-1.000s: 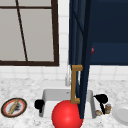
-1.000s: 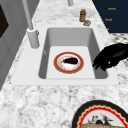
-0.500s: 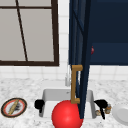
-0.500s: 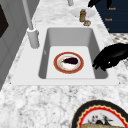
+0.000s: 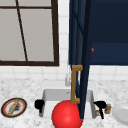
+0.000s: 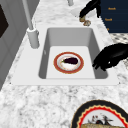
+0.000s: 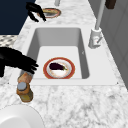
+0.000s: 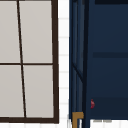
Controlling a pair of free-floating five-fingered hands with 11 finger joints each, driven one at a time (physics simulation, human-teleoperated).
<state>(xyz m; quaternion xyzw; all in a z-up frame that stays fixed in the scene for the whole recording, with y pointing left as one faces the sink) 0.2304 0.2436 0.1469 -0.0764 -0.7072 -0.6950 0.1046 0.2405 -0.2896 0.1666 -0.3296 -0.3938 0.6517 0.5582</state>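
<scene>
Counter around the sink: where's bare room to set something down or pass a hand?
Free: marble strip left of the sink, between the patterned plate and the basin; also the ledge beside the faucet. Crowded: right end, where the right hand hangs over the shakers beside the white plate.

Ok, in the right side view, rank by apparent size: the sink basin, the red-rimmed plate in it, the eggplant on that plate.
1. sink basin, largest.
2. red-rimmed plate, lying on the basin floor.
3. eggplant, smallest, lying on the plate.
All sit at similar depth, so the order looks reliable.
</scene>
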